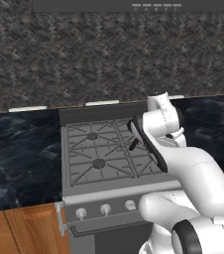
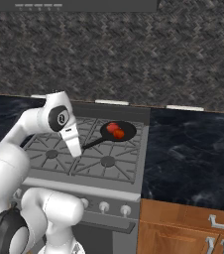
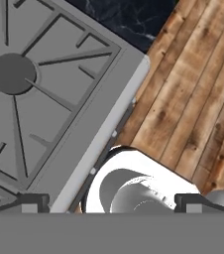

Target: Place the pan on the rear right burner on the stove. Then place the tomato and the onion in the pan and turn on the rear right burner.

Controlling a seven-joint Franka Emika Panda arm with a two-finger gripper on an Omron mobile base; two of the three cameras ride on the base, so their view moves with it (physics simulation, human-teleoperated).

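Nearest the hand camera, two dark fingertips [image 3: 33,202] stand far apart at the bottom of the hand view, so the gripper [image 3: 111,203] is spread wide with nothing between the jaws. It hangs above the stove's [image 3: 104,129] front edge, looking down past a corner of the steel top to the wood floor [image 3: 198,89]; a burner cap [image 3: 11,73] with radiating grate bars sits up and to the left in that view. From the right base view, the arm's white hand [image 2: 73,141] hovers over the front left part of the grates, apart from the pan. Knobs [image 2: 104,207] line the front panel below the grates, with the bar handle just under them; none looks touched, though I cannot tell any knob's setting at this size. Farther back, the pan [image 2: 119,131] rests on the rear right burner [image 2: 126,133], handle pointing toward the arm. Inside it lie two red balls touching each other: the tomato [image 2: 119,134], more orange, nearer the front, and the onion [image 2: 112,127], pinker, just behind. Judgement: pan placed, both vegetables in, so only turning on the rear right burner seems left. Reaching the right knob looks like the next need; the arm's own bulk hides part of the panel from both base views, and the pan handle juts toward the hand's path. Dark marbled counter [image 2: 193,154] flanks the stove on both sides, wood cabinets [image 2: 183,230] below, a woven grey backsplash [image 2: 134,59] behind.
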